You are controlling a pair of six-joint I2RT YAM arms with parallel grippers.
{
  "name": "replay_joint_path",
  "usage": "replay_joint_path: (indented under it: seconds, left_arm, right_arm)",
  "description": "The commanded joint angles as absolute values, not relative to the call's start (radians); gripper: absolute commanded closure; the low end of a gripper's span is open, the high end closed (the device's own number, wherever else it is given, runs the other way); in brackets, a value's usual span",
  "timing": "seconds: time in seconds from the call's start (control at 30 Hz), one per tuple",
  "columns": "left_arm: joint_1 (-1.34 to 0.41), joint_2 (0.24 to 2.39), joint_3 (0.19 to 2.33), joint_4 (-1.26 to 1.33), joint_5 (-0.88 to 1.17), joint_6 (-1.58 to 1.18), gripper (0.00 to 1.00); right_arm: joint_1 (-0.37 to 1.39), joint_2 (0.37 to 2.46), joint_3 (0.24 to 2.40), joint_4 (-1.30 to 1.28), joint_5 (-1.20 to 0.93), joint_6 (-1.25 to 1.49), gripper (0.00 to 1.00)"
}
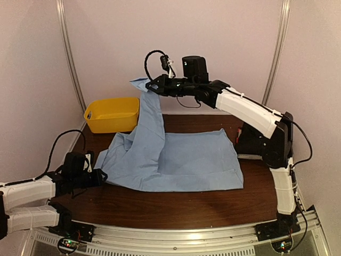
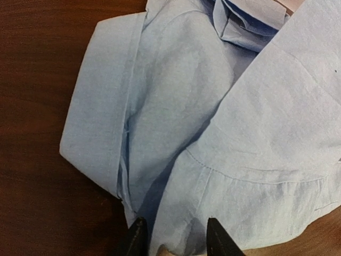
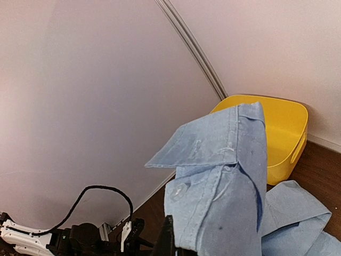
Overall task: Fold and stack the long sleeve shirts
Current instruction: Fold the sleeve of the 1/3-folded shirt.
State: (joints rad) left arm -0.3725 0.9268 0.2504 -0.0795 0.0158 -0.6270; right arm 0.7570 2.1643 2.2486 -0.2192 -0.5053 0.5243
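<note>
One blue shirt (image 1: 197, 154) covers the counter (image 1: 160, 205), sleeve (image 1: 153, 114) pinched high in the right jaws, left jaws half-parted at its edge.

The shirt (image 1: 181, 160) is plain light blue, unpatterned. The bin (image 1: 109, 124) at the table's far left corner is bright yellow; the table (image 1: 176, 205) is dark reddish-brown wood grain. The left arm (image 1: 26, 193) and right arm (image 1: 248, 109) are white with black joints and black cables.

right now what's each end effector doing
Left end effector: open, fingers apart over the light blue shirt.
Right end effector: closed on that shirt's cuff, held high.
</note>
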Motion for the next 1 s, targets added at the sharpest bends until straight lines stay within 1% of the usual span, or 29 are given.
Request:
replay_joint_path:
  seconds: [0.0,0.1,0.27,0.4,0.63,0.87,0.93,0.97]
  left_arm:
    - [-0.365,0.919,0.259,-0.081,0.015,-0.628,0.59]
    - [-0.365,0.921,0.256,-0.088,0.015,-0.643,0.58]
    - [-0.366,0.921,0.255,-0.146,-0.076,-0.691,0.57]
    - [-0.367,0.906,0.232,-0.165,-0.059,-0.736,0.54]
    - [-0.389,0.814,0.164,-0.178,-0.073,-0.812,0.50]
    - [-0.393,0.749,0.184,-0.217,-0.077,-0.806,0.47]
    - [-0.393,0.727,0.212,-0.222,-0.080,-0.779,0.44]
    - [-0.393,0.718,0.227,-0.226,-0.085,-0.773,0.40]
  right_arm:
    - [0.748,2.191,2.290,-0.145,-0.603,0.582,1.00]
    - [0.748,2.201,2.290,-0.135,-0.635,0.596,1.00]
    - [0.749,2.216,2.277,-0.147,-0.662,0.597,1.00]
    - [0.750,2.212,2.250,-0.157,-0.671,0.589,1.00]
    - [0.761,2.194,2.221,-0.163,-0.672,0.577,1.00]
    - [0.780,2.176,2.189,-0.187,-0.666,0.552,1.00]
    - [0.783,2.164,2.173,-0.189,-0.666,0.549,1.00]
    - [0.785,2.159,2.165,-0.192,-0.666,0.546,1.00]
